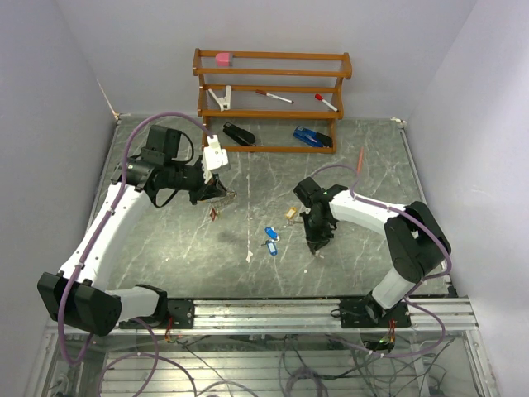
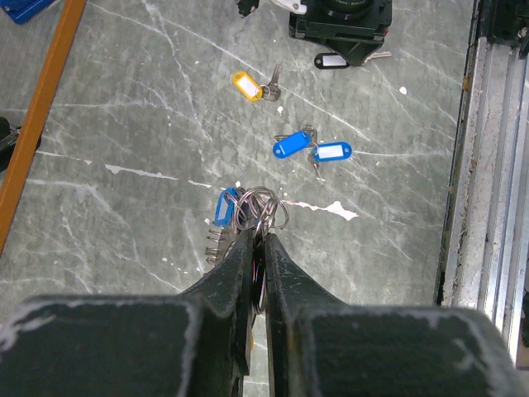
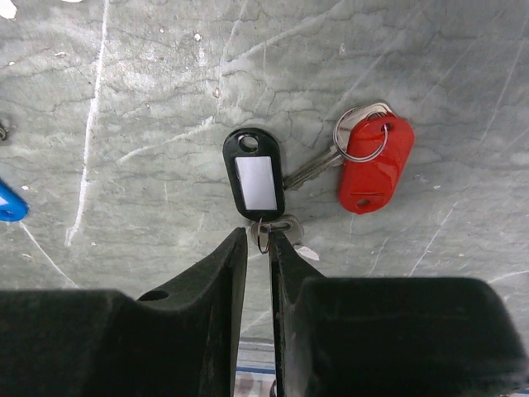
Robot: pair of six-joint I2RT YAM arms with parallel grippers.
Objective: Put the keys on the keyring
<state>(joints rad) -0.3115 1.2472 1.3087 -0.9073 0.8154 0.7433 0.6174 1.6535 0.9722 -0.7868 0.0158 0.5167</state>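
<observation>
Black-tagged key (image 3: pixel 254 174) dead ahead of right gripper (image 3: pixel 259 241), at 12 o'clock, tag's long axis running 12–6. Its small split ring sits between the nearly closed jaws, not yet pinched. Red-tagged key (image 3: pixel 376 161) just beside, at 2 o'clock. Left gripper (image 2: pixel 258 241) clamped on keyring (image 2: pixel 263 208), blue tag (image 2: pixel 225 205) against it. Top view: keyring at 10 o'clock from right gripper, well apart.

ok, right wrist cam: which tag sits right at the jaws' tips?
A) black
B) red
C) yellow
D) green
A: the black-tagged key lies right at the tip of the right gripper, its small ring between the jaws; the red-tagged key lies off to one side, clear of them.
</observation>
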